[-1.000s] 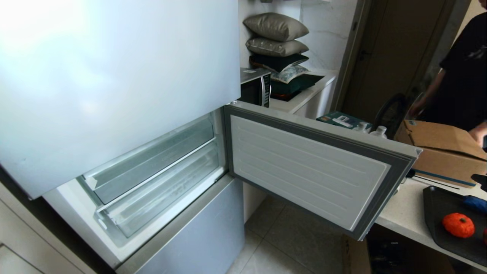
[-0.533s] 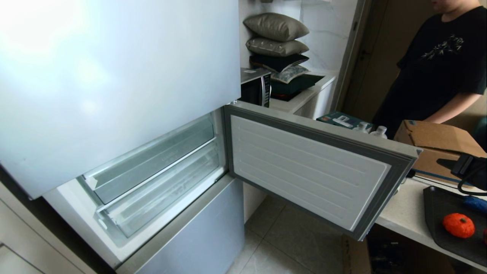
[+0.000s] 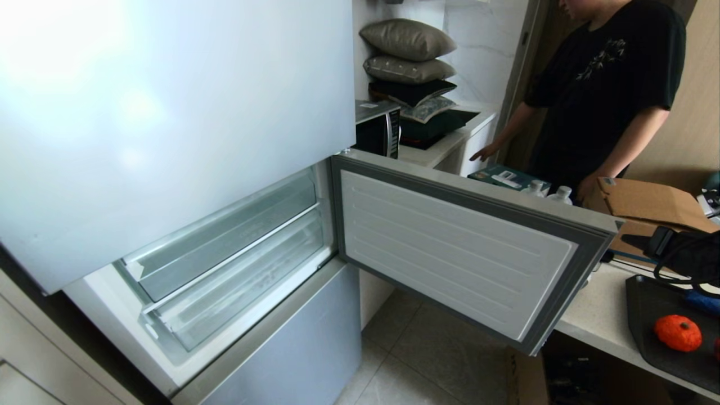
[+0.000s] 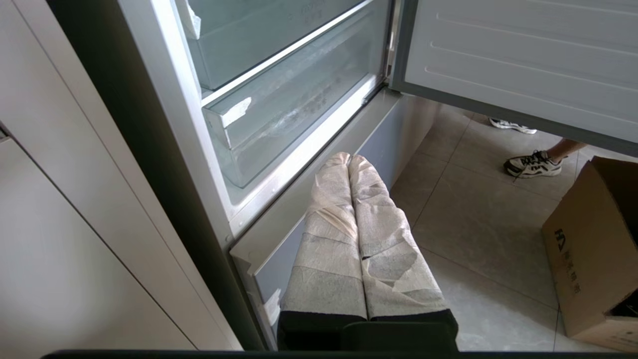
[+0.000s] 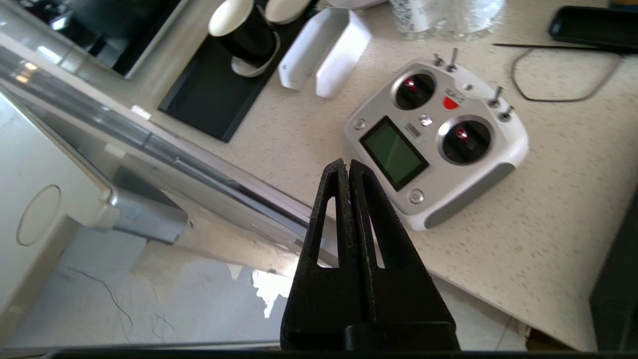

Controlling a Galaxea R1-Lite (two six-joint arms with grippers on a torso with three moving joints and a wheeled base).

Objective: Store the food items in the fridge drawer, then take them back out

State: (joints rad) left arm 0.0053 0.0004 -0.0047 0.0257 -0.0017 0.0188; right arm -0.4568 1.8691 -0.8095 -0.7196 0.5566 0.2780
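orange pumpkin-like fruit (image 3: 678,333) waits on black tray (image 3: 647,315), fridge drawer (image 3: 242,281) not pulled out

looks light, stiff, bumpy = decent grip; pinch round its middle imo. right gripper (image 5: 347,167) closed & empty over counter, left gripper (image 4: 349,162) closed too.

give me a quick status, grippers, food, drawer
Right gripper shut, empty, over the counter. Left gripper shut, parked low by the fridge. Pumpkin on the black tray; drawer closed. Open fridge door between tray and drawer.
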